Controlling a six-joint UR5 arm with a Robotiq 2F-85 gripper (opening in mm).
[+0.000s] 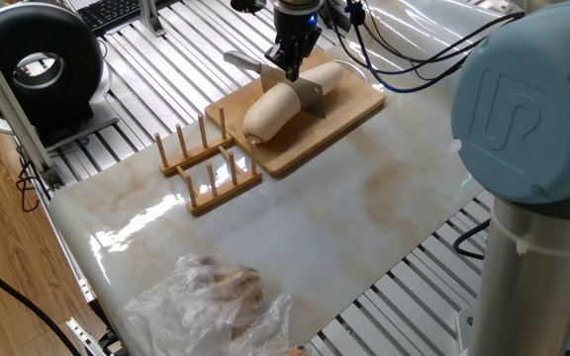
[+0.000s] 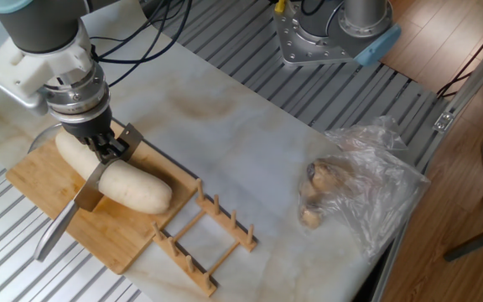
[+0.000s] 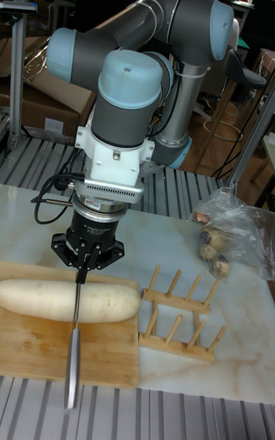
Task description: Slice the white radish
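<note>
1. Now my end effector [image 2: 107, 149] is pinching the knife [image 2: 80, 200] by the top of its blade, blade across the white radish [image 2: 111, 174] near mid-length; the radish lies lengthwise on the wooden cutting board [image 2: 49, 197], on the marble surface [image 2: 250, 159].
2. Likely risks: the round root could roll under the blade, skewing the cut; the blade might twist in my grip if I press off-centre; the board could slide on the smooth surface.
3. My arm stands directly above the board, wrist pointing straight down, in the tall fixed view; the wooden rack [image 2: 204, 239] sits just beside the board, the plastic bag [image 2: 350, 180] well apart.
</note>
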